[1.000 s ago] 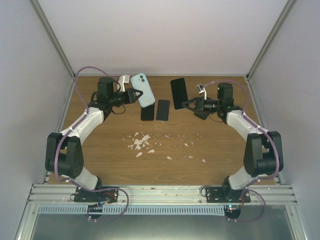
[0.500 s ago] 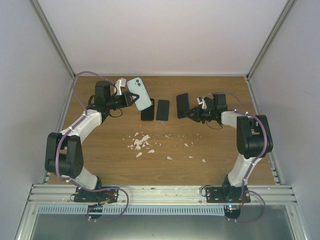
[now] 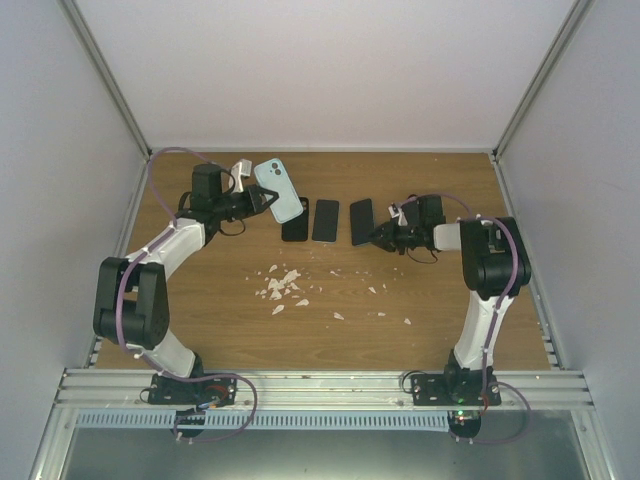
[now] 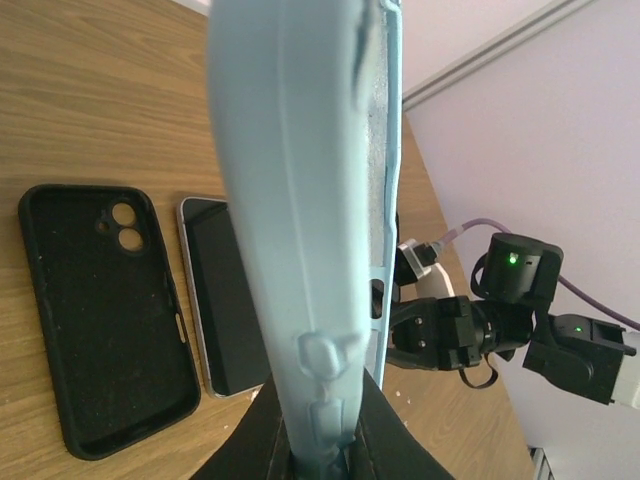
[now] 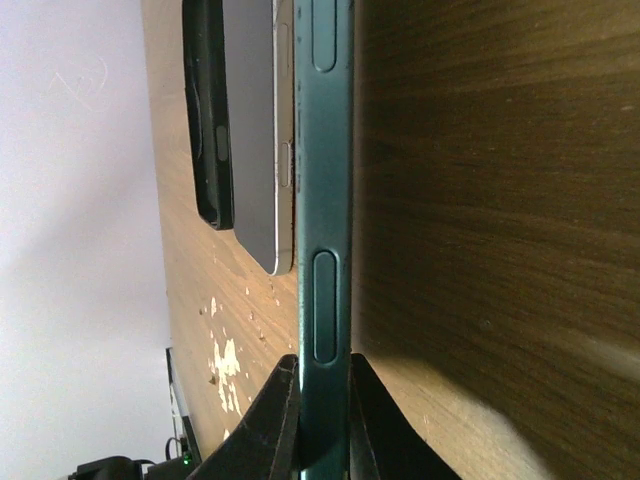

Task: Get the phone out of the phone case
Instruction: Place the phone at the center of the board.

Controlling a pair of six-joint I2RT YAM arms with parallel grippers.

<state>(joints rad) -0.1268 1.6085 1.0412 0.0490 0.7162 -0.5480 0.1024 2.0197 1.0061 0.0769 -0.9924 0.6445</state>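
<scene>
In the top view, a light-blue case (image 3: 280, 190) is held clamped in the left pincer (image 3: 262, 200), raised above the tabletop (image 3: 450, 300). A dark phone (image 3: 361, 221) is gripped by the right pincer (image 3: 378, 236), well apart from the case.

In the left wrist view, the light-blue case is seen edge-on over a black case (image 4: 100, 320) and a silver-edged phone (image 4: 225, 300), which lie side by side.

In the right wrist view, the dark phone is pinched at its end, edge-on beside those two.

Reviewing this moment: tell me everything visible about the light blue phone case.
The light blue phone case looks like matte, rubbery plastic. It has separate round camera holes near its upper end, and the left wrist view shows raised side-button bumps edge-on. It is held tilted, clear of the table, towards the back left, just beside the black case lying flat. The left gripper is shut on one edge; nothing else touches it. Whether it is empty cannot be told for sure.
</scene>
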